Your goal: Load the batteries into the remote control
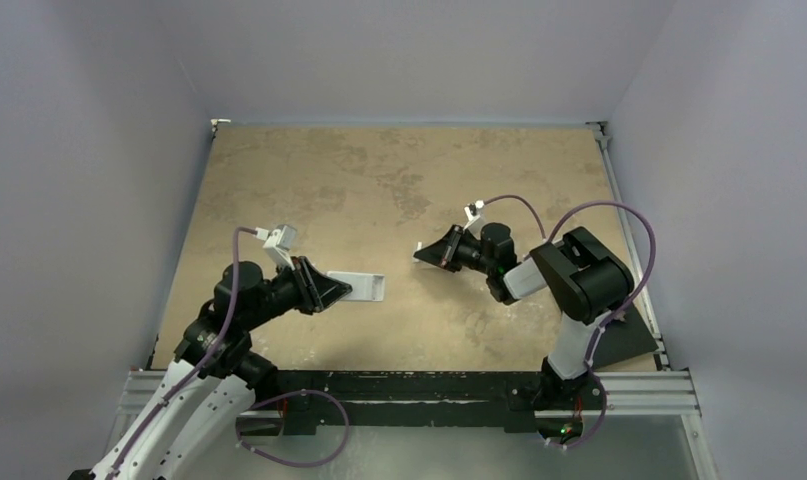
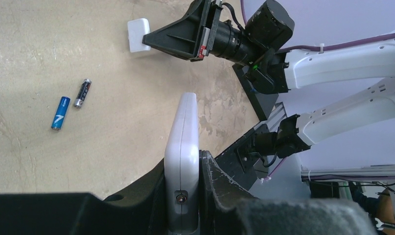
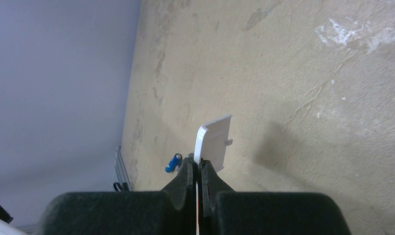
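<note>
Batteries (image 2: 61,112), one blue and one dark, lie loose side by side on the table (image 2: 29,49), neither loaded yet. Your left gripper (image 2: 184,171) clamps the remote control (image 2: 183,132) on edge, and your right gripper (image 3: 196,166) is pinched tight on the small white cover (image 3: 215,142). You seem to be between opening and loading, so next set the cover down, then pinch one slim battery squarely, since it may roll.

Robot lab cell: plain walls (image 1: 399,50), aluminium frame (image 1: 659,392), mottled tan tabletop (image 1: 379,170).
</note>
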